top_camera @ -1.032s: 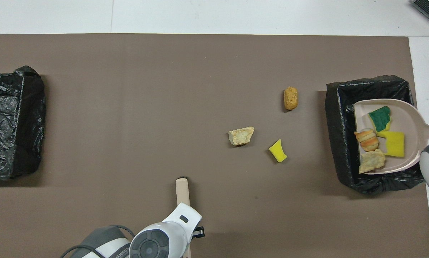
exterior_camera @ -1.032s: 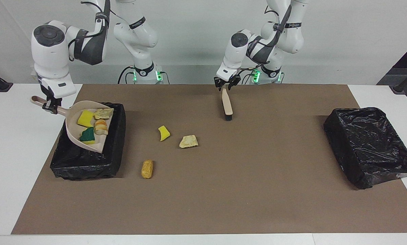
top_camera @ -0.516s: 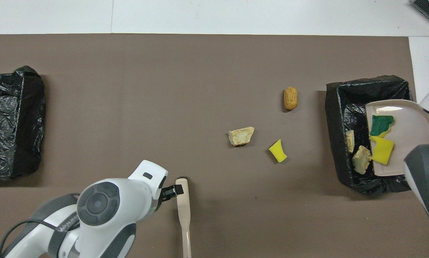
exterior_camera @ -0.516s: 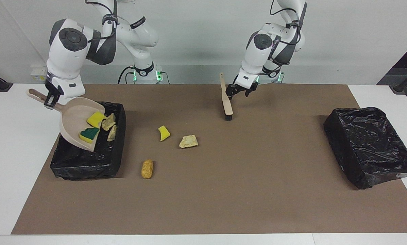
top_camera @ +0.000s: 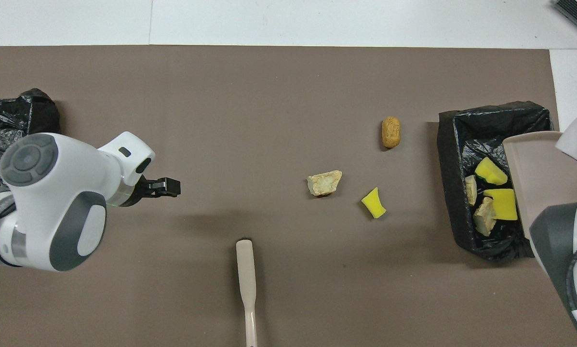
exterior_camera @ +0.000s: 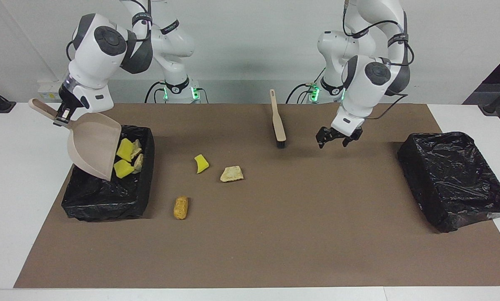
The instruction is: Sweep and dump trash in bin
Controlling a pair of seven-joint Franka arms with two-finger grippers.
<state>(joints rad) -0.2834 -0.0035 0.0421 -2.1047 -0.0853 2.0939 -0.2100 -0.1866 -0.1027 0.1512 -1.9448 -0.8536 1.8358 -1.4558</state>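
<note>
Over the bin (exterior_camera: 107, 200) at the right arm's end of the worktop (exterior_camera: 7, 209), the right tool (exterior_camera: 62, 117) is clenched on the dustpan (exterior_camera: 92, 144) handle, pan tipped steeply, mouth down into the bin. Four scraps lie in the bin: two yellow sponge bits (top_camera: 490, 171) (top_camera: 503, 204) and two pale chunks (top_camera: 484, 216) (top_camera: 470, 189). Three scraps lie on the brown mat (exterior_camera: 254, 242), well apart from each other: a yellow bit (exterior_camera: 201, 163), a beige chunk (exterior_camera: 232, 174) beside it, and a brown roll (exterior_camera: 181, 207) farther from the robots.

The left tool (exterior_camera: 338, 139) hangs released over bare mat between the brush (exterior_camera: 278, 125) and the second bin (exterior_camera: 454, 179), holding nothing. The brush lies flat on the mat near the robots' edge, bristle end pointing away from them.

Dark bands on both arms carry lettering too small to read.

Most of the mat is open: the whole stretch away from the robots and the middle between brush and second bin. Both bins sit at the mat's ends, the second partly over its edge.
</note>
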